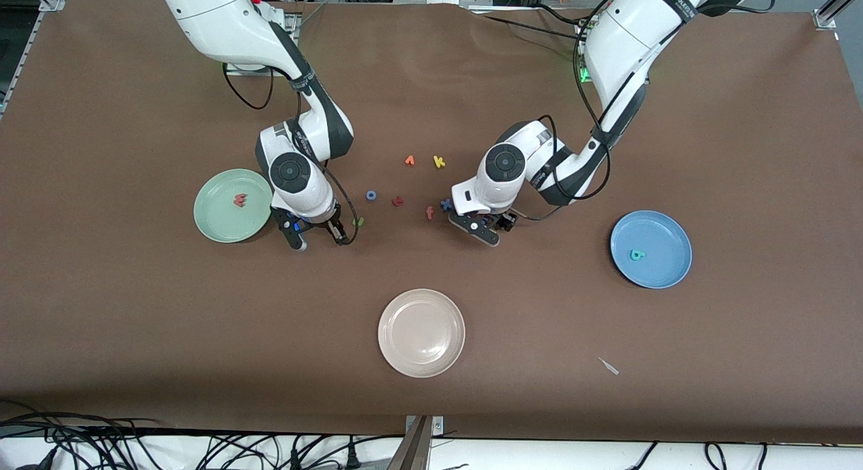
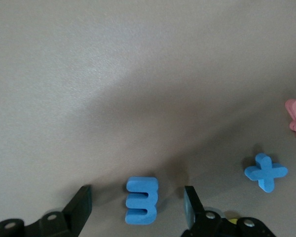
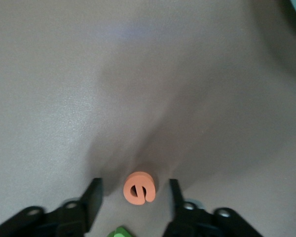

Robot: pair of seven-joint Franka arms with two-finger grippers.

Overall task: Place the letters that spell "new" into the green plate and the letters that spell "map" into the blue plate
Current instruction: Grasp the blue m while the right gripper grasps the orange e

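Green plate (image 1: 222,217): toward the right arm's end of the table, about midway between its edges; salmon "w" (image 1: 239,200) lies in it.
Right gripper (image 1: 315,237): low over the table just beside the green plate; jaws spread, one on each side of the orange "e" (image 3: 139,188), not yet touching it.
Orange "e": flat on the table between those jaws, its open mouth turned toward neither finger; round, so no long axis.
Green "n" (image 1: 358,221): on the table just beside the right gripper.
Left gripper (image 1: 484,228): low over the middle of the table; jaws spread, straddling the blue "m" (image 2: 142,200).
Blue "m": flat, centred in the gap, long axis across the closing line, legs toward one finger.
Blue "x" (image 2: 265,171): close beside the "m".
Blue plate (image 1: 667,271): toward the left arm's end; teal "a" (image 1: 637,255) lies in it.
Yellow "p": not identifiable.
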